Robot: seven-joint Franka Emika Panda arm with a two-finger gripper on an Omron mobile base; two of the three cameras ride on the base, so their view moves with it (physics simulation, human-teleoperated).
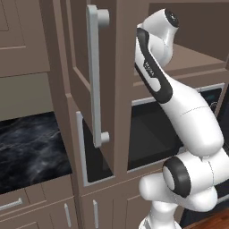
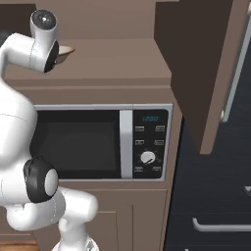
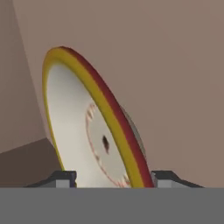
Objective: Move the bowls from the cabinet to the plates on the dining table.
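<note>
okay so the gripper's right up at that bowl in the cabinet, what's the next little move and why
Probably finish closing. In the hand view the bowl, cream inside with a yellow and red rim, sits between the two fingertips of the gripper, a gap showing only on the left, so it looks framed but not yet clamped.

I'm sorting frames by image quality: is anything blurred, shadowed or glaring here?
Hand view: the bowl sits very close and looks soft-edged, its rim smeared, between the gripper tips. Right base view: the cabinet recess is dim, the microwave window dark, its printing too small to read. Left base view: even flat light, no glare, on the door handle.
</note>
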